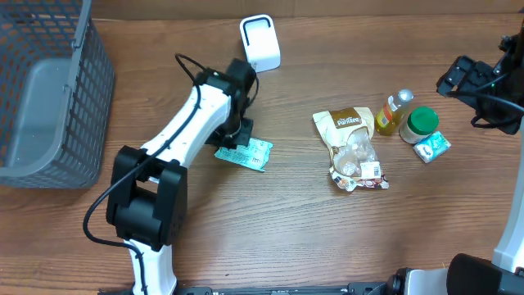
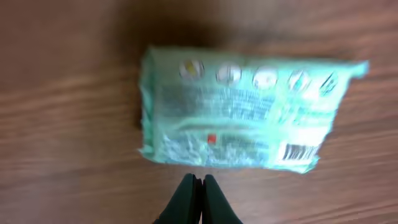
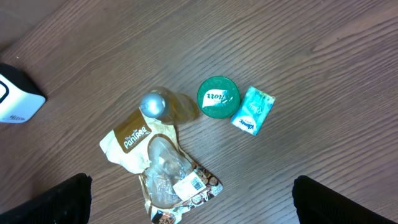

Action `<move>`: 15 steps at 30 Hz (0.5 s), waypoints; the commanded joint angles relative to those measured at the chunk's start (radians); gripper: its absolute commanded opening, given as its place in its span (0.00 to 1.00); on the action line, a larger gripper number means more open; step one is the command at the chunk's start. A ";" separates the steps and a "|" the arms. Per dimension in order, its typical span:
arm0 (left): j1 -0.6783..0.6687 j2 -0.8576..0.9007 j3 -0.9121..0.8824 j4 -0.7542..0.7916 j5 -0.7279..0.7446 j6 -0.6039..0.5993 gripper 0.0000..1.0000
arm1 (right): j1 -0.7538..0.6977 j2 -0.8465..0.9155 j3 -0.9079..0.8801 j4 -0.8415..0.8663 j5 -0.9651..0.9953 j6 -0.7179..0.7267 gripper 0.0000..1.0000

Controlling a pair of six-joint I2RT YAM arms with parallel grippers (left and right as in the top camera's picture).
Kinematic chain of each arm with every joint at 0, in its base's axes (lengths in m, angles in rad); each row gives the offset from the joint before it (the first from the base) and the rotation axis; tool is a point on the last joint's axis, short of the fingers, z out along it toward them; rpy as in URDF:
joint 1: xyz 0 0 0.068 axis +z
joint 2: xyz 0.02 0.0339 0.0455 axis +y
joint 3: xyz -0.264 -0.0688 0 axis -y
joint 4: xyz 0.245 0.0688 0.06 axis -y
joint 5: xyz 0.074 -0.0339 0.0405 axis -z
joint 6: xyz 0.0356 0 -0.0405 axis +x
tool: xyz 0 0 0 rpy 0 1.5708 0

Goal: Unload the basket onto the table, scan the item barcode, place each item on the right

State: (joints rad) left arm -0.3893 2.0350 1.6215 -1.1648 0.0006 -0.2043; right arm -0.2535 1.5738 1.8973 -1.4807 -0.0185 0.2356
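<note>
Hovering over the green packet [image 1: 252, 154], the left gripper [image 2: 194, 184] has its jaws pressed together on nothing, tips just off the packet's near edge. That packet lies flat on the table [image 1: 327, 238] with its barcode [image 2: 300, 152] facing up, near the white scanner [image 1: 260, 43] and well apart from the basket [image 1: 49, 90]. At the far right the right gripper [image 1: 455, 79] stands wide open and empty above a bag [image 1: 352, 147], a bottle [image 1: 393, 113], a jar [image 1: 422, 123] and a small teal pack [image 1: 431, 146].
</note>
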 commanded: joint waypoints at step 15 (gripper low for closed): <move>0.160 0.005 -0.010 0.109 0.224 0.182 0.36 | -0.001 -0.011 0.020 0.005 0.006 0.004 1.00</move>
State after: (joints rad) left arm -0.2226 2.0350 1.6341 -1.0843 0.1711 -0.0830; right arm -0.2539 1.5738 1.8973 -1.4807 -0.0181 0.2356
